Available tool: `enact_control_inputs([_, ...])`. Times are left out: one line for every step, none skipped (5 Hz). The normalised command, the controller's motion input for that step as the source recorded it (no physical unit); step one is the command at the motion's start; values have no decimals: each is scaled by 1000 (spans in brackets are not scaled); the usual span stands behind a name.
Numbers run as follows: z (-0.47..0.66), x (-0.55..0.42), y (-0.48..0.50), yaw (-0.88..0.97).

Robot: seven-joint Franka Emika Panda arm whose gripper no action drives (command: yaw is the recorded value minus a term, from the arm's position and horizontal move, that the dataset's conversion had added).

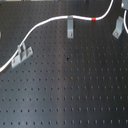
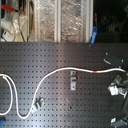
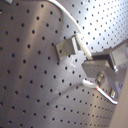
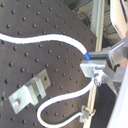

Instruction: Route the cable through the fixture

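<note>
The white cable (image 1: 47, 22) is seen running from the first exterior view's lower left, past two metal clips (image 1: 70, 26), up to the upper right, its red band (image 1: 95, 19) between clips. The gripper (image 4: 102, 67) appears pinched on the cable. A slip could leave the last clip (image 1: 117, 26) missed.

No legible text, labels, brand marks, numbers or signs appear in any of the four views — the resolution is too low to resolve printing, if any exists. The perforated board (image 1: 70, 90) carries no readable marking in either exterior view. The metal brackets (image 1: 70, 26) show bare surfaces only. The cable (image 2: 55, 74) bears one red band (image 1: 94, 19) — a colour mark, not a character. Clutter beyond the board's far edge in the second exterior view is blurred.
</note>
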Motion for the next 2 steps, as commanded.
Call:
enact_control_inputs([0, -6, -13, 0])
enact_control_inputs([13, -225, -437, 43])
